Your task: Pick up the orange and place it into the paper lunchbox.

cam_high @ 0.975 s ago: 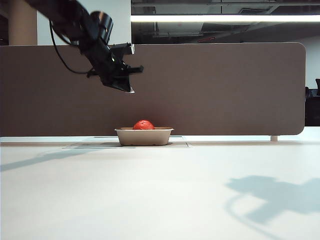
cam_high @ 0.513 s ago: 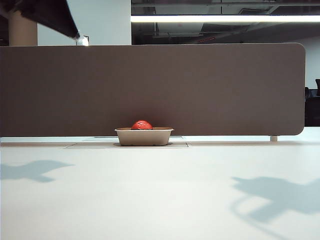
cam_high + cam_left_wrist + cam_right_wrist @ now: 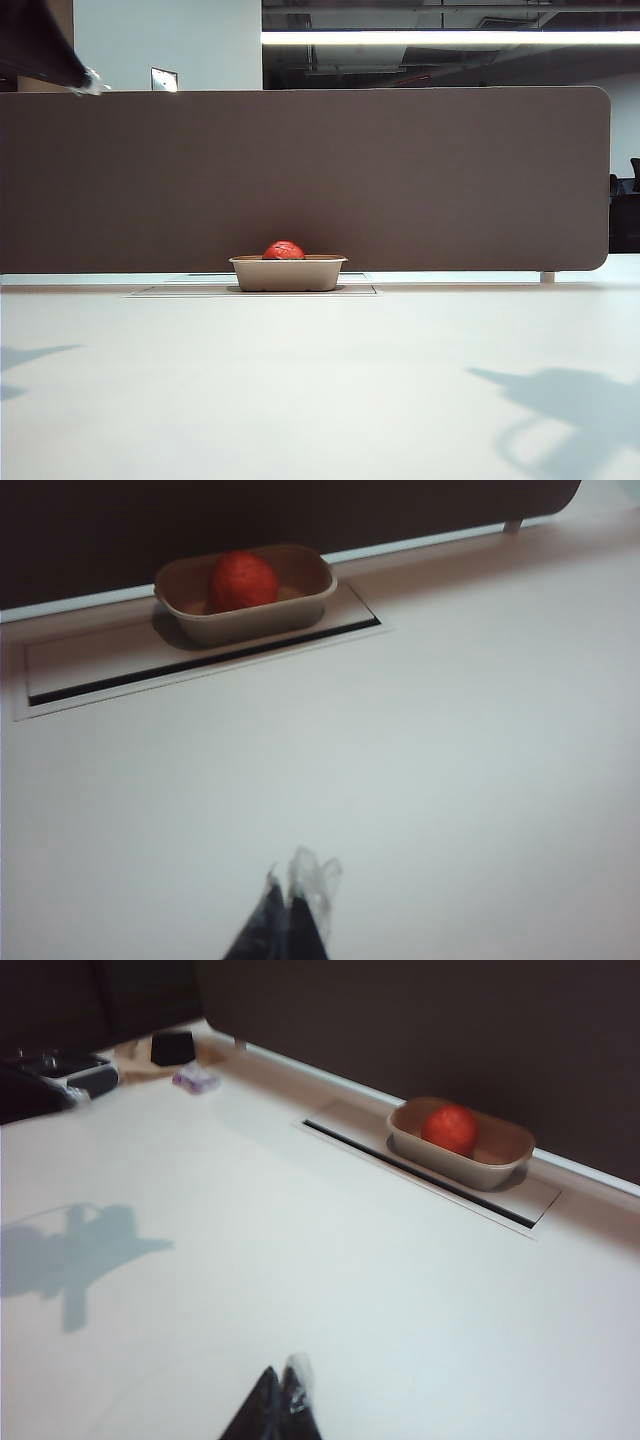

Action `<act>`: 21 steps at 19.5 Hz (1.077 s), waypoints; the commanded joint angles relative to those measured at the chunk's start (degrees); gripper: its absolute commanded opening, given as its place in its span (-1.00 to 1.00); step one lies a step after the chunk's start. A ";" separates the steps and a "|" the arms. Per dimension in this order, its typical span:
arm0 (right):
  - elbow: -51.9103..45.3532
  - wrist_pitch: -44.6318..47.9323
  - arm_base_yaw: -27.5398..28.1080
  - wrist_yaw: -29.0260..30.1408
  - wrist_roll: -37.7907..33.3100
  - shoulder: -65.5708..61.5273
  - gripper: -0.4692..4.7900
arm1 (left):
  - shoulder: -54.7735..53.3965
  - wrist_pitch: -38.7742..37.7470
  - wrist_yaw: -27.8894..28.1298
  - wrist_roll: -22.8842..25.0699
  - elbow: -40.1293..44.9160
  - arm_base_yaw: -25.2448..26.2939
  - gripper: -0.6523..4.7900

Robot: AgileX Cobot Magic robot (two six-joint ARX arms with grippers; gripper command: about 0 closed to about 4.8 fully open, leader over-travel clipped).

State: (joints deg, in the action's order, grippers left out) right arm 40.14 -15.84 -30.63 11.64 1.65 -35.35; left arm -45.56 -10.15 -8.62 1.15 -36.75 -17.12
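Big dull brown partition panel point(image 3: 400, 180) spans the far side, smooth, rounded top corner at right, standing on a small foot. In front of it the white counter point(image 3: 320, 390), matte and flat, bare across the near part apart from arm shadows. A shallow recessed slot plate point(image 3: 190, 660) sits in the counter at the far edge, thin rectangular outline with a dark gap.

Paper lunchbox point(image 3: 288, 273) stands on that plate, far centre: beige pulp, rounded corners, flared rim, brownish inside. The orange point(image 3: 284, 250) lies inside it, toward its left part, top showing over the rim; round, reddish-orange, wrinkled, faintly glossy. Judged from that, the placing looks done, and the arms hang clear of the tray probably for that reason.

Left pincer point(image 3: 290, 920) is high over the near counter, well apart from the lunchbox, tips nearly together, most likely something thin between them; a dark bit of its arm shows at the far upper left in the exterior view. Right pincer point(image 3: 280, 1408) also hangs over the near counter, well apart from the box, tips together and empty as far as the blur allows.

Small dark clutter point(image 3: 175, 1048) at the far left edge of the counter, too blurred to name.
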 commanded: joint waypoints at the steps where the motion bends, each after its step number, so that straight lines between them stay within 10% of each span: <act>1: -5.66 9.09 0.00 -1.33 -1.44 4.37 -0.84 | 6.49 2.40 2.38 -1.18 5.11 0.11 -0.78; 21: -11.23 1.42 0.00 -1.20 -1.44 12.44 -0.84 | 38.64 5.03 4.94 -5.77 26.51 0.11 -0.78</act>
State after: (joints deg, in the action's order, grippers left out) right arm 28.67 -15.03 -30.63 10.46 0.45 -22.96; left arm -7.44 -5.87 -3.84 -4.38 -10.55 -17.10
